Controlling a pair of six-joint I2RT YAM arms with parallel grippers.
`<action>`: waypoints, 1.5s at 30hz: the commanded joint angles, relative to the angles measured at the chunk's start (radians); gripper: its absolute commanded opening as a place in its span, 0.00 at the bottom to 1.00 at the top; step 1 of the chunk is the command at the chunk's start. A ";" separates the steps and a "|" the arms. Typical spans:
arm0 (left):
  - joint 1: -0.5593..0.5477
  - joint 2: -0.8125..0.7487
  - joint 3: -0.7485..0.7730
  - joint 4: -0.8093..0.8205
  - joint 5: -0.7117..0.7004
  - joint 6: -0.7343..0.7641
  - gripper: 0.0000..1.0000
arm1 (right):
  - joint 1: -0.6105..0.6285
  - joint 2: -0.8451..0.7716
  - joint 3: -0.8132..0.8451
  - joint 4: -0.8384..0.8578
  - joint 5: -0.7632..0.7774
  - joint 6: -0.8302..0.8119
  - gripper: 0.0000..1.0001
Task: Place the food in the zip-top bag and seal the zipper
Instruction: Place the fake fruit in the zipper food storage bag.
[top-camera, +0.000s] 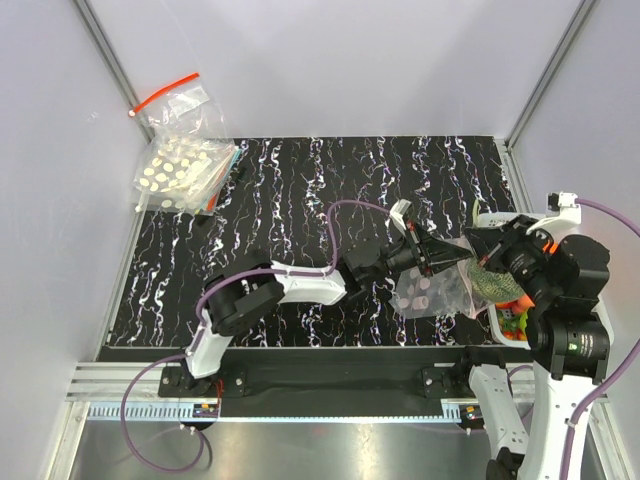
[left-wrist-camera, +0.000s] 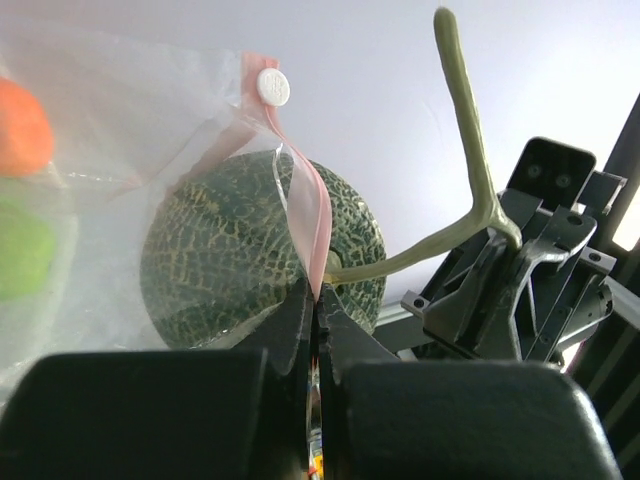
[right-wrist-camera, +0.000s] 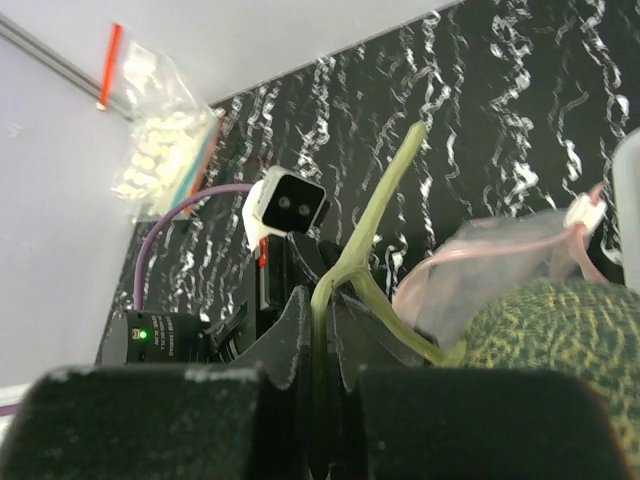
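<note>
far left, against the wall: one stack of dotted bags (top-camera: 183, 170) and one bag with a bright red strip (top-camera: 172, 98); both well apart from the work, judged to be spares

left gripper (left-wrist-camera: 317, 305): jaws closed tight on the zipper (left-wrist-camera: 310, 215), pinching the pinkish strip of the zip-top bag (top-camera: 432, 292); judged reason: one lip held up so the mouth hangs open toward the other arm; one white tab (left-wrist-camera: 273, 87) sits at the upper end of the strip

bag hangs over the marbled table (top-camera: 300, 190), right of centre, film crumpled below the pinch

dark green lump (left-wrist-camera: 230, 255): at the bag mouth, its left side behind the film, the strip crossing its front; cannot tell whether it is properly inside yet; one pale green stem (left-wrist-camera: 470, 150), forked, rises from it

right gripper (right-wrist-camera: 320, 320): jaws clamped narrow on the stem; judged reason: the stem is the only thin handle on a round body too fat for the jaws

far right: one white bin (top-camera: 498, 322) with small coloured fruit, just beside the lump; one orange fruit (left-wrist-camera: 20, 125) and one bright green fruit (left-wrist-camera: 20, 245) show through the film

count: two arms, one working bag, one lump; the orange-red piece cannot be told apart in the bin
</note>
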 joint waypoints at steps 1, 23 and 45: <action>-0.019 0.033 0.049 0.175 -0.073 -0.058 0.00 | 0.005 -0.006 0.011 -0.054 0.041 -0.043 0.00; -0.082 0.285 0.215 0.321 -0.168 -0.206 0.00 | 0.003 0.040 0.037 -0.184 0.245 -0.159 0.00; 0.056 0.315 0.122 0.235 0.025 -0.138 0.00 | 0.003 0.114 -0.231 0.132 0.140 0.014 0.00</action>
